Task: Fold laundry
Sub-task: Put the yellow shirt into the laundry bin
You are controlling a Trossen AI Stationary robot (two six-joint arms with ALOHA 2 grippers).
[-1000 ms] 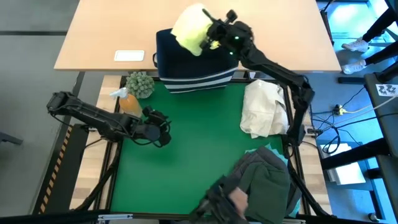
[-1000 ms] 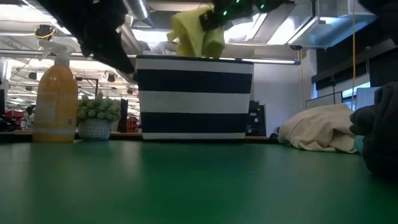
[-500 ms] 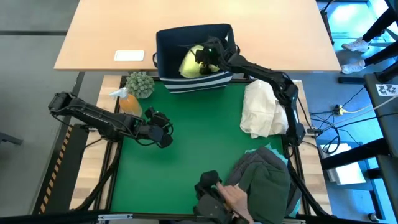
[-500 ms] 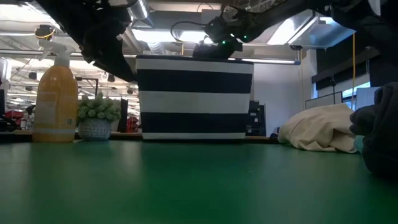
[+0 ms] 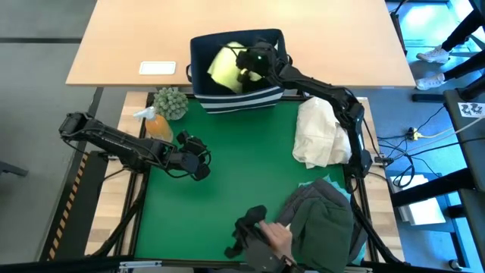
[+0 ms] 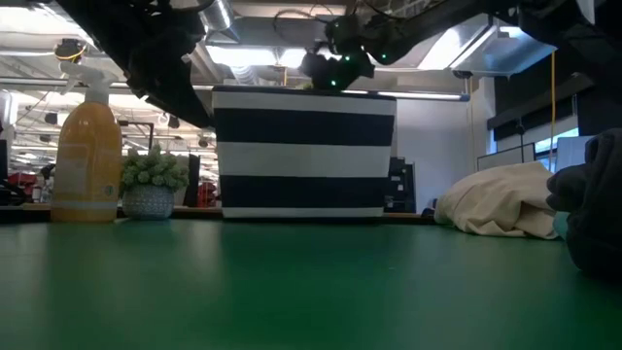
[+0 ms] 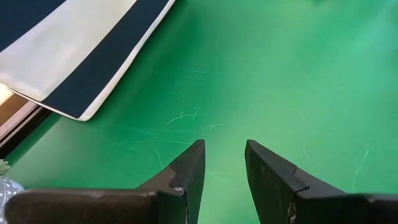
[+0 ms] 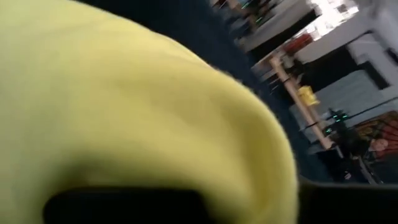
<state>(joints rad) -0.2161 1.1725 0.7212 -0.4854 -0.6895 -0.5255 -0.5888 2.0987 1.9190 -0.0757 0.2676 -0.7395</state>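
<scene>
Yellow-green shirt (image 5: 224, 66), high view: lies inside the navy bin (image 5: 198, 53) at the far edge of the green mat (image 5: 227, 174), with the right gripper (image 5: 246, 67) down in the bin on it, clenched on the cloth. The left gripper (image 5: 198, 161) hovers over the mat's left side, holding nothing. A dark garment pile (image 5: 322, 220) sits at the near right corner with a person's hand (image 5: 276, 236) at it; the cream bundle (image 5: 320, 133) lies along the right edge.

Low view: the bin's striped wall (image 6: 303, 156) hides the shirt; only the right arm's wrist shows above the rim.

Left wrist view: fingers (image 7: 189, 171) parted a little over bare mat, nothing between them.

Right wrist view: yellow-green cloth fills most of the picture, right against the camera; the fingers show only as dark shapes along the bottom edge.

Judgement: the shirt is going into the bin. Do it well by lowering it flat before releasing, so any fold is not crumpled.
</scene>
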